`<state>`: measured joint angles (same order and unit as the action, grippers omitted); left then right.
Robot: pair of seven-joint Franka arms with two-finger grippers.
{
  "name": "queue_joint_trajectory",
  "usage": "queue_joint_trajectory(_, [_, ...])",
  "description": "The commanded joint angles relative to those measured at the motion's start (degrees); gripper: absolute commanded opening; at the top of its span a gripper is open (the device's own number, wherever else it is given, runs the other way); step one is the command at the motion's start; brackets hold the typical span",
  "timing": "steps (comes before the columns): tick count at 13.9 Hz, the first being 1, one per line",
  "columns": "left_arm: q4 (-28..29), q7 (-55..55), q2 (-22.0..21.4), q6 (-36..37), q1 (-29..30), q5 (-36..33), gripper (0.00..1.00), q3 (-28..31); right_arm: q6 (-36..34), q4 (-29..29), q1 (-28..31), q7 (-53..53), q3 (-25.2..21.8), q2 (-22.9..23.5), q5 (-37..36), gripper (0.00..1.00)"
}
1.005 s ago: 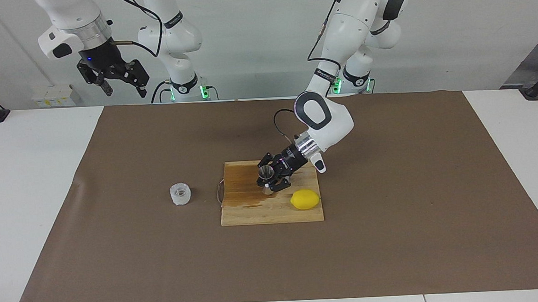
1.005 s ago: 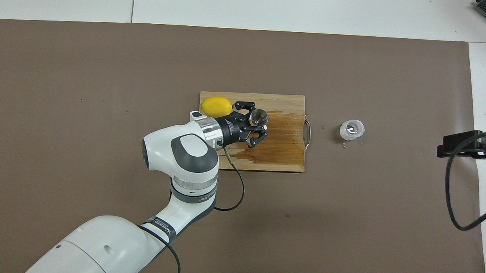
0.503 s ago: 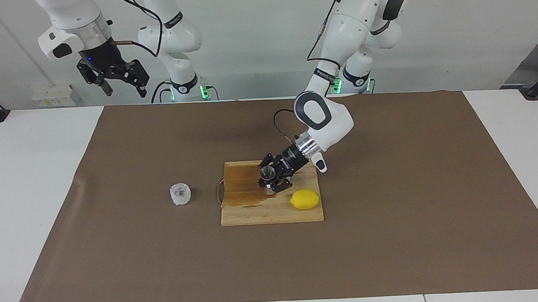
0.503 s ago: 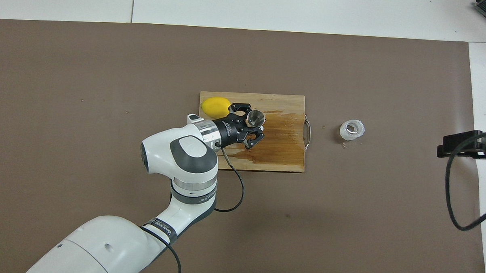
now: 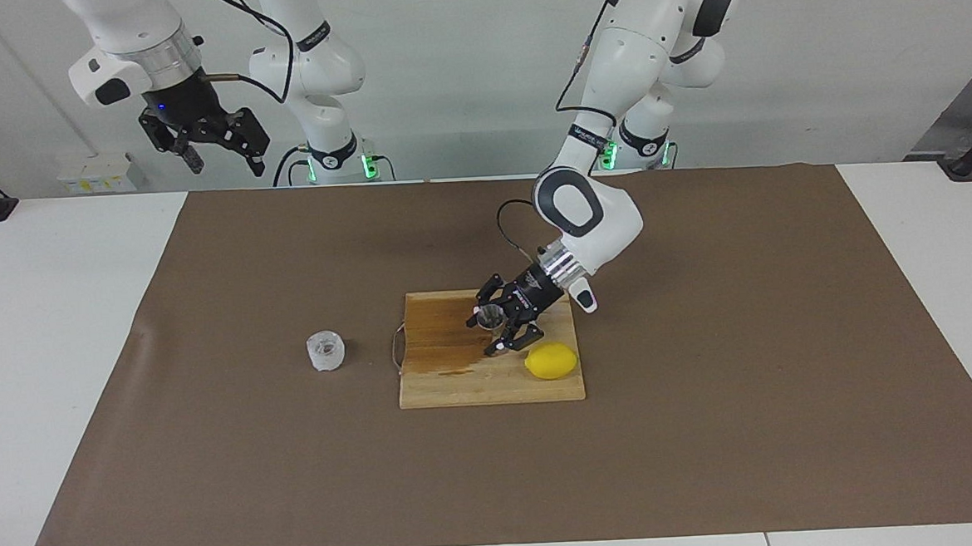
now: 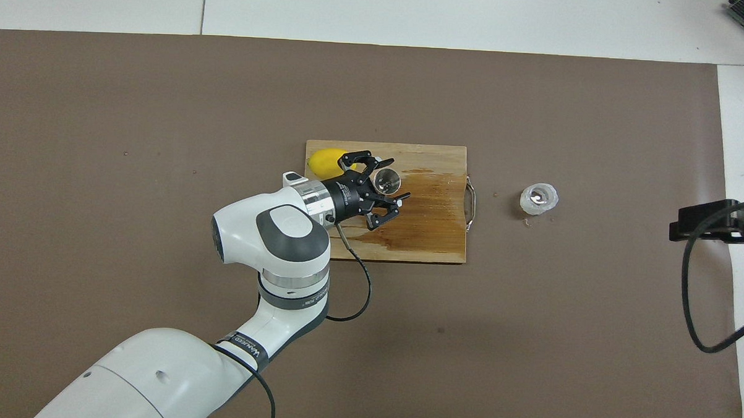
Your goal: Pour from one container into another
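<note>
Brown mat [image 5: 710,428], left hand [image 5: 494,328] spread around jigger [image 5: 487,316], right hand [image 5: 215,150] spread, both views

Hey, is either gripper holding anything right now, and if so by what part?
Nothing is held. The left gripper is open around the jigger, which stands on the cutting board. The right gripper waits empty, raised.

My left gripper [image 5: 493,332] is lowered, wrist tilted, fingers spread apart; my right gripper [image 5: 214,158] waits raised, open.
</note>
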<state>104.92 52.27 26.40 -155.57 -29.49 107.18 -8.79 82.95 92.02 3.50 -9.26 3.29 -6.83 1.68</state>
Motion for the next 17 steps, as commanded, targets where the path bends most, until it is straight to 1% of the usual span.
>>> queue_joint_trajectory(1, [0.1, -1.0, -0.7, -0.9, 0.0, 0.2, 1.0, 0.0, -0.7, 0.2, 0.6, 1.1, 0.1, -0.5, 1.5, 1.0])
queue_joint_trajectory(3, [0.3, -1.1, -1.8, -1.7, 0.0, -0.7, 1.0, 0.1, -0.7, 0.1, 0.6, 1.1, 0.1, -0.6, 1.5, 1.0])
queue_joint_trajectory(4, [0.7, -1.0, -2.8, -3.8, -0.6, -0.7, 1.0, 0.1, -0.7, 0.1, 0.6, 1.1, 0.1, -0.5, 1.5, 1.0])
queue_joint_trajectory(6, [1.6, -0.9, -4.8, -11.8, -2.0, -0.7, 1.0, -0.1, -0.7, 0.2, 0.6, 1.1, 0.1, -0.5, 1.5, 1.0])
queue_joint_trajectory(7, [2.1, -0.8, -5.7, -14.3, -3.1, -0.7, 1.0, 0.0, -0.7, 0.2, 0.6, 1.1, 0.1, -0.5, 1.5, 1.0])
queue_joint_trajectory(11, [6.0, -0.9, -10.0, -14.9, -3.1, -0.7, 1.0, 0.0, -0.7, 0.2, 0.6, 1.1, 0.1, -0.5, 1.5, 1.0])
queue_joint_trajectory(13, [5.8, -0.9, -10.5, -14.9, -2.9, -0.7, 1.0, 0.1, -1.6, 0.3, 0.6, 1.0, 0.1, -0.6, 1.5, 1.0])
queue_joint_trajectory(14, [5.4, -0.9, -10.7, -14.9, -3.0, -0.8, 1.0, 0.2, -4.6, 0.6, 0.7, 1.2, 0.0, -1.5, 1.5, 1.0])
queue_joint_trajectory(15, [5.2, -1.0, -10.8, -14.7, -2.8, -1.6, 1.0, 0.3, -5.2, 0.6, 0.7, 1.2, 0.0, -1.7, 1.5, 1.0])
queue_joint_trajectory(17, [4.5, -1.0, -11.2, -14.0, -2.4, -8.9, 1.0, 0.2, -5.7, 0.5, 0.6, 1.2, 0.1, -1.9, 1.5, 1.0])
